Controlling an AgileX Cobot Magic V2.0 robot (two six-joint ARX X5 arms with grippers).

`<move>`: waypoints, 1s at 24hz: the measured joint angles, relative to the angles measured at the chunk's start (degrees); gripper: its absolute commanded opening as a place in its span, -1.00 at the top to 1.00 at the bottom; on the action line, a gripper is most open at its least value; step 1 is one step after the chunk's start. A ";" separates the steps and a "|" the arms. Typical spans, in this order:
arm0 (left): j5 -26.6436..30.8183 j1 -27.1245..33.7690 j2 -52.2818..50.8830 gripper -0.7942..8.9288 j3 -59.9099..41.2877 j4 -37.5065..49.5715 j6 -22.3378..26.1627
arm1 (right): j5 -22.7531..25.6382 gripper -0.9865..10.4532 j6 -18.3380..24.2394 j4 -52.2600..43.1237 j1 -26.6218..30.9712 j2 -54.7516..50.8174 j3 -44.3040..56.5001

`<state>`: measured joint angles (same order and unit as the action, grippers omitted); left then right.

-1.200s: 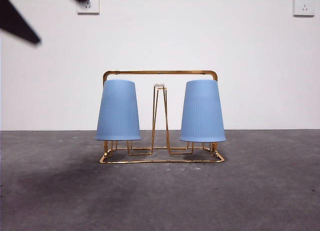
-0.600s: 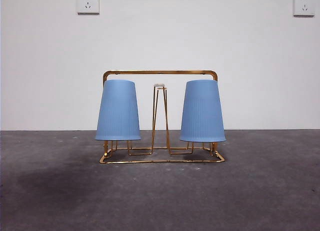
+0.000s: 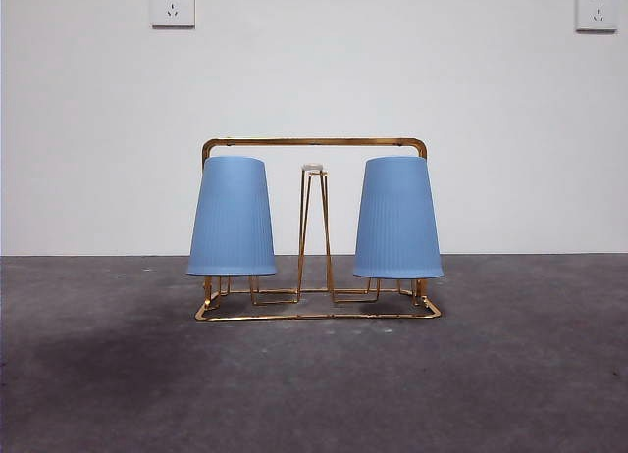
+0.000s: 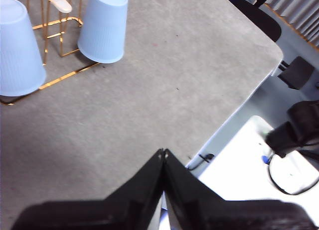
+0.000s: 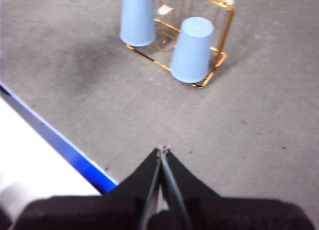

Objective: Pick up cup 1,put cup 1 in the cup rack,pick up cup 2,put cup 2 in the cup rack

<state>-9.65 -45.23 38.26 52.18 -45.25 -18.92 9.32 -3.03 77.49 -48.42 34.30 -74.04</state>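
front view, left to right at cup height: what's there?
Left wall socket → left blue cup, upside down on the cup rack → bare centre peg with the pale tip → right blue cup, upside down too → right wall socket. Neither hand shows in this view.

Black, tapered, wedge-shaped end effector [image 4: 163, 155] jaws

- We see a gray table [image 3: 118, 375].
- The gold cup rack [image 3: 314, 311] stands on the table, far from its edge.
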 measured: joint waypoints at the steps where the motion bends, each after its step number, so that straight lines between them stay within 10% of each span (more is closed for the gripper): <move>1: 0.26 0.00 0.00 0.84 0.00 0.55 0.00 | 0.37 0.82 0.00 0.00 0.00 0.00 0.00; 7: 7.74 0.00 0.42 0.84 0.04 4.63 5.29 | 0.74 0.82 0.00 0.00 0.00 0.00 0.00; 11: 18.99 3.58 -0.94 0.84 0.04 12.50 18.91 | 0.74 0.82 0.00 0.00 0.00 0.00 0.00; 16: 7.06 24.15 -12.41 0.84 -6.67 24.59 34.51 | 0.76 0.82 0.00 0.02 0.00 0.02 0.00; 24: 7.02 37.66 -26.49 0.84 -25.62 31.15 38.69 | 0.74 0.83 -0.02 0.02 0.00 0.02 0.00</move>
<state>-2.63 -7.57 11.77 26.57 -14.11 19.77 10.07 -3.05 77.52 -48.42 34.33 -74.04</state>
